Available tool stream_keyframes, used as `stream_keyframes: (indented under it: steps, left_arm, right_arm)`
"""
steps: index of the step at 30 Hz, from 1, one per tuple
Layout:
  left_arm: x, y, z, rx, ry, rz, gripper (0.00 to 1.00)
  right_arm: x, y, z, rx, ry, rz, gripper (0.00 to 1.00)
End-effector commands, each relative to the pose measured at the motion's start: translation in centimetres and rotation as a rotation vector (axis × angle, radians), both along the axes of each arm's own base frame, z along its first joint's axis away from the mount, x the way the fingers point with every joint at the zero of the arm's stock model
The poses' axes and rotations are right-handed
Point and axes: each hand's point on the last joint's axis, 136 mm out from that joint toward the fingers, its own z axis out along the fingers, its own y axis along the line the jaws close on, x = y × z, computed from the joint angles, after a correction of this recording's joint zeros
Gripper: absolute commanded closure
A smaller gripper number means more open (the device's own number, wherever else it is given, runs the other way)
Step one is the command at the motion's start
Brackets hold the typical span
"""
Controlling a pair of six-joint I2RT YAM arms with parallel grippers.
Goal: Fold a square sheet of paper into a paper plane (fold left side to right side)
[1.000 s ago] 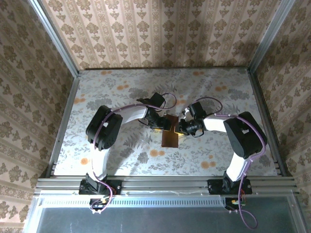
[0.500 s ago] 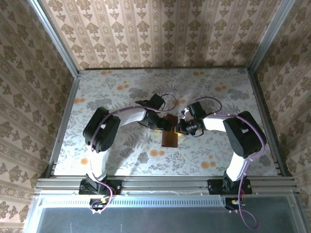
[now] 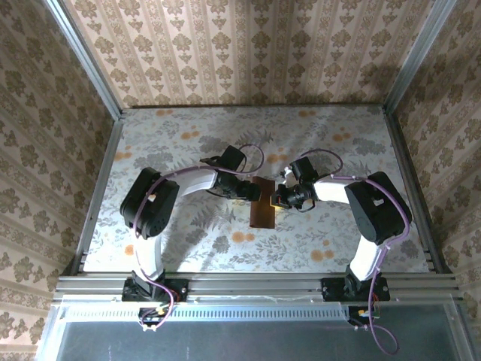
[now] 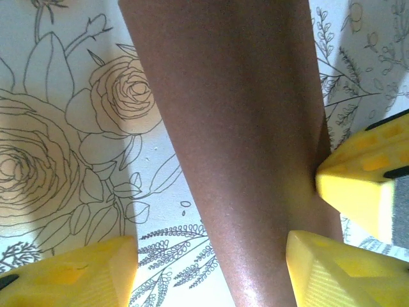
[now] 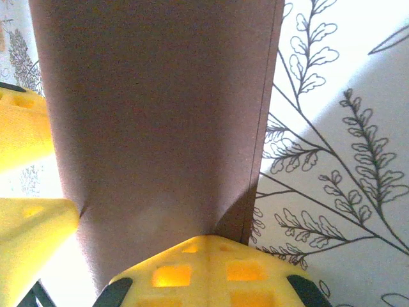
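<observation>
The square sheet of paper (image 3: 262, 213) lies folded into a narrow dark reddish-brown strip on the table's middle, long side running front to back. My left gripper (image 3: 252, 191) stands open at its far left edge. In the left wrist view the paper (image 4: 243, 128) passes between the spread yellow fingers of the left gripper (image 4: 211, 249), which do not grip it. My right gripper (image 3: 278, 198) is shut at the far right edge. Its joined tips (image 5: 211, 246) press on the paper (image 5: 160, 115), beside the two stacked edges. The paper plane is not in view.
The floral tabletop (image 3: 188, 248) is ringed by an aluminium frame (image 3: 255, 284) and patterned walls. A right-gripper finger (image 4: 364, 179) sits close beside the left gripper. Left-gripper fingers (image 5: 25, 224) show at the paper's other edge.
The left arm's elbow has swung leftward and its gripper has drawn slightly left off the strip. The paper and the right gripper have stayed in place.
</observation>
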Motion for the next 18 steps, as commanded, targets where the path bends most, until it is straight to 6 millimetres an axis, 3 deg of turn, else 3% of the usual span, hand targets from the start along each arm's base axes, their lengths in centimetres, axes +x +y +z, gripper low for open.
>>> stream_keyframes:
  steps: [1,9,18]
  left_arm:
    - [-1.3,-0.9,-0.3,-0.056,0.054,-0.018,0.37]
    - [-1.9,-0.4,-1.8,-0.007,0.078,-0.023,0.42]
    - [-2.0,0.1,-3.4,0.049,0.085,-0.018,0.44]
  right_arm:
    - [-3.7,-3.1,-4.5,-0.192,0.158,-0.014,0.98]
    - [-3.0,-2.6,-3.3,-0.161,0.114,-0.016,0.92]
    - [-0.6,-0.7,1.0,-0.047,-0.004,-0.012,0.82]
